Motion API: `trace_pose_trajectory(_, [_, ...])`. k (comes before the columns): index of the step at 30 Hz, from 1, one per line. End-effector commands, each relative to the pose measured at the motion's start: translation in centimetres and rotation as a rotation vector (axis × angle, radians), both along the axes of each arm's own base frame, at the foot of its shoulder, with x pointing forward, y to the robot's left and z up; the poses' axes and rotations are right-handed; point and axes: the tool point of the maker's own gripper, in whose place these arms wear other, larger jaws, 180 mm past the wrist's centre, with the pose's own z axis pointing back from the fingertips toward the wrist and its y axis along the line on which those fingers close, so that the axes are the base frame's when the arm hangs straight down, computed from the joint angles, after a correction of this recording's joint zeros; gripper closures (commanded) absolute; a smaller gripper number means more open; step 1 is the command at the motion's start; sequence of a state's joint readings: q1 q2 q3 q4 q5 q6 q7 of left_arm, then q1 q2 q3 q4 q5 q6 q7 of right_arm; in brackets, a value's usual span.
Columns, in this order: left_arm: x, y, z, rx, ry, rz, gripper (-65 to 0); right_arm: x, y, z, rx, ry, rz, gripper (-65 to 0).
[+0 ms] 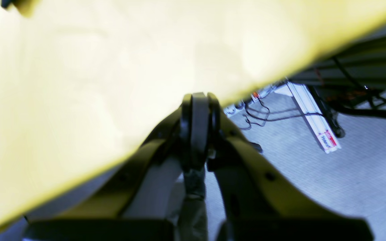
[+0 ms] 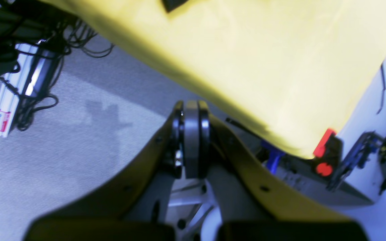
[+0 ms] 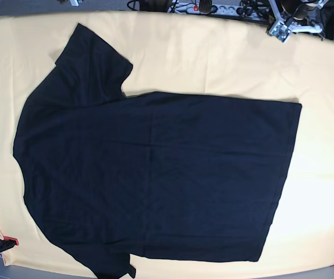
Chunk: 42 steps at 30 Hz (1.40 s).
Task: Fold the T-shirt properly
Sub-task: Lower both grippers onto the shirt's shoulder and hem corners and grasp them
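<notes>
Olive-yellow curved arms on left pincer [image 1: 198, 125] and right pincer [image 2: 191, 140], black screws, dark grey round pads.

The base view looks straight down on the table [image 3: 213, 58]. Both wrist views look past their end effectors from beside it, sharing its yellow edge and the floor [image 2: 45, 134].

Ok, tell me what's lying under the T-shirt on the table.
The T-shirt lies spread flat on a pale yellow table cloth, which shows all around it. Whatever lies beneath the shirt's dark fabric is hidden; nothing bulges up through it.
</notes>
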State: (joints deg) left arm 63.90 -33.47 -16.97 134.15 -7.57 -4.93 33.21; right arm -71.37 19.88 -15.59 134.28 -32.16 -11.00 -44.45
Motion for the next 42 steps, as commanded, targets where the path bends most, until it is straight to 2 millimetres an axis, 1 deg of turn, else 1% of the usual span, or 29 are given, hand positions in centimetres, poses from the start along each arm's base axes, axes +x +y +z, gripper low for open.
trace_pose_trajectory(1, [0.7, 0.0, 0.6, 0.007, -0.032, -0.016, 0.0, 0.1, 0.1, 0.5, -0.003, -0.018, 0.013, 0.0])
trace_pose_trajectory(4, [2.3, 0.5, 1.2, 0.052, -0.091, -0.039, 0.0, 1.1, 0.3, 0.7, 0.007, -0.055, 0.024, 0.0])
trace_pose_trajectory(7, [3.7, 0.6, 1.8, 0.054, -0.137, -0.035, 0.0, 3.0, 0.9, 0.7, 0.020, -0.096, 0.064, 0.0])
trace_pose_trajectory(11, [4.5, -1.0, 2.3, -0.019, -0.157, -0.084, 0.0, 5.8, 2.8, 0.5, 0.123, -0.151, 0.100, 0.0])
trace_pose_trajectory(12, [5.0, -1.1, 2.5, -0.022, -0.174, -0.093, 0.0, 6.6, 3.1, 0.5, 0.137, -0.167, 0.113, 0.0])
trace_pose_trajectory(15, [6.8, -1.3, 3.6, -0.021, -0.244, -0.126, 0.0, 8.6, 3.2, 1.1, 0.136, -0.229, 0.124, 0.0])
trace_pose_trajectory(17, [8.0, -1.7, 4.5, -0.016, -0.288, -0.182, 0.0, 9.4, 3.5, 1.4, 0.150, -0.253, 0.133, 0.0])
trace_pose_trajectory(21, [9.6, 0.0, 3.2, 0.035, -0.269, -0.271, 0.0, 9.8, 4.9, 1.1, 0.223, -0.237, 0.168, 0.0])
trace_pose_trajectory(24, [11.1, 1.4, 2.7, 0.057, -0.276, -0.339, 0.0, 9.9, 5.6, 1.0, 0.269, -0.237, 0.168, 0.0])
trace_pose_trajectory(31, [14.1, 4.9, 2.5, 0.120, -0.274, -0.506, 0.0, 9.7, 5.9, 0.9, 0.276, -0.221, 0.187, 0.0])
trace_pose_trajectory(33, [14.4, 5.6, 2.5, 0.101, -0.251, -0.555, 0.0, 9.7, 5.9, 0.9, 0.276, -0.221, 0.187, 0.0])
trace_pose_trajectory(34, [14.4, 5.7, 2.5, 0.077, -0.241, -0.580, -2.3, 9.7, 5.9, 0.9, 0.276, -0.221, 0.187, 0.0])
trace_pose_trajectory(36, [14.4, 6.2, 2.1, 0.036, -0.212, -0.613, -16.6, 9.7, 5.9, 0.9, 0.277, -0.221, 0.187, 0.0])
trace_pose_trajectory(38, [14.5, 6.8, 1.3, 0.038, -0.192, -0.637, -31.6, 9.7, 5.9, 0.8, 0.279, -0.220, 0.186, 0.0])
trace_pose_trajectory(39, [14.6, 7.0, 0.8, 0.047, -0.183, -0.649, -36.0, 9.7, 6.0, 0.8, 0.281, -0.219, 0.185, 0.0])
trace_pose_trajectory(40, [14.7, 7.2, 0.2, 0.061, -0.170, -0.664, -36.9, 9.6, 6.0, 0.8, 0.284, -0.218, 0.184, 0.0])
trace_pose_trajectory(42, [15.0, 7.4, -1.1, 0.096, -0.147, -0.688, -36.9, 9.6, 6.0, 0.8, 0.286, -0.217, 0.183, 0.0])
